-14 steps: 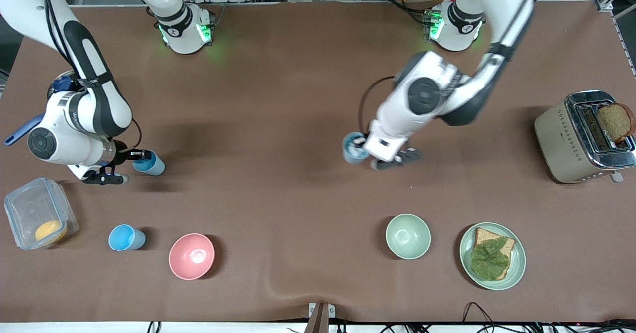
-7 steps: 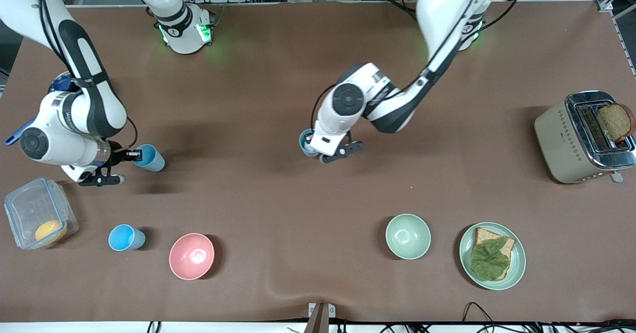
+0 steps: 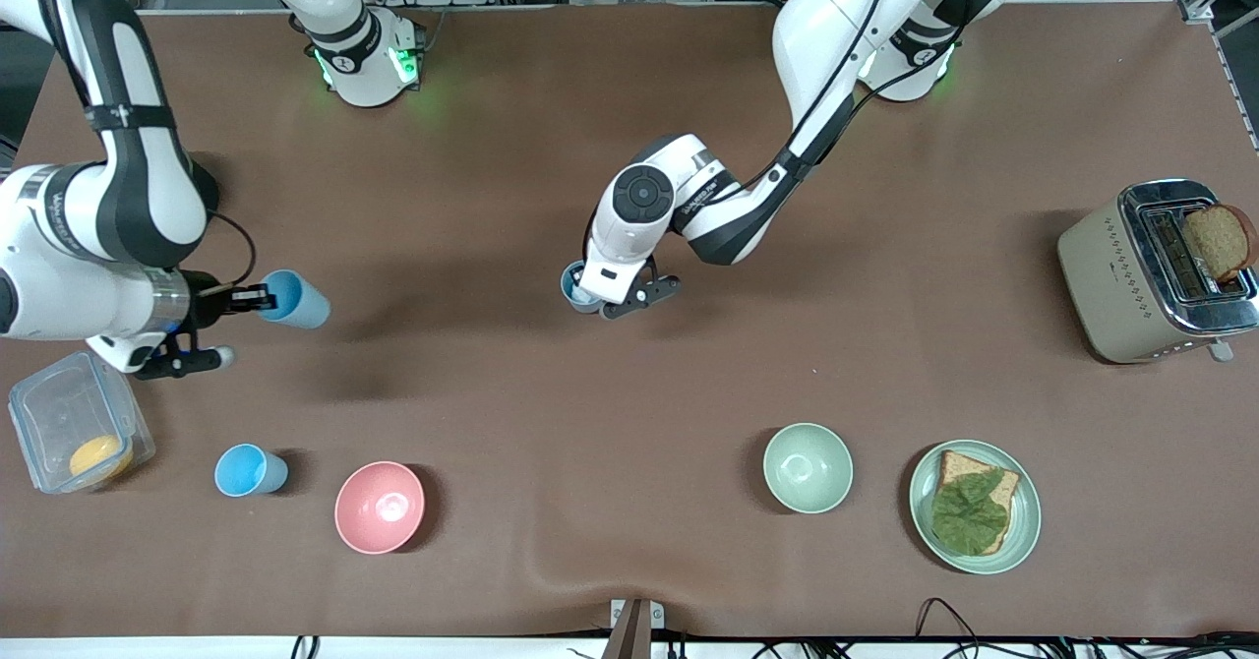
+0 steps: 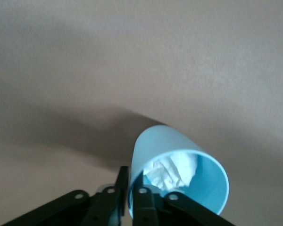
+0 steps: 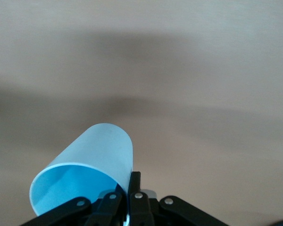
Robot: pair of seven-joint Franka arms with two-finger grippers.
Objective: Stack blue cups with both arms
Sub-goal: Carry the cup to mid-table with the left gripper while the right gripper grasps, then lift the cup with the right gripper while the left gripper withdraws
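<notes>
My left gripper (image 3: 593, 297) is shut on the rim of a grey-blue cup (image 3: 571, 283) and holds it over the middle of the table. In the left wrist view that cup (image 4: 170, 146) has crumpled white paper (image 4: 172, 172) inside, and one finger of the gripper (image 4: 130, 190) is inside the rim and one outside. My right gripper (image 3: 254, 298) is shut on the rim of a sky-blue cup (image 3: 300, 300), leaning only a little above the table at the right arm's end. It shows empty in the right wrist view (image 5: 101, 150), pinched by the gripper (image 5: 128, 190).
Another sky-blue cup (image 3: 251, 470) stands beside a pink bowl (image 3: 380, 507) near the front camera. A clear container (image 3: 39, 413) with something orange lies under the right arm. A pale green bowl (image 3: 808, 467), a sandwich plate (image 3: 920, 492) and a toaster (image 3: 1102, 275) are toward the left arm's end.
My left gripper has carried the grey-blue cup toward the right arm's end, to the table's middle. My right gripper has lifted and tilted the sky-blue cup.
</notes>
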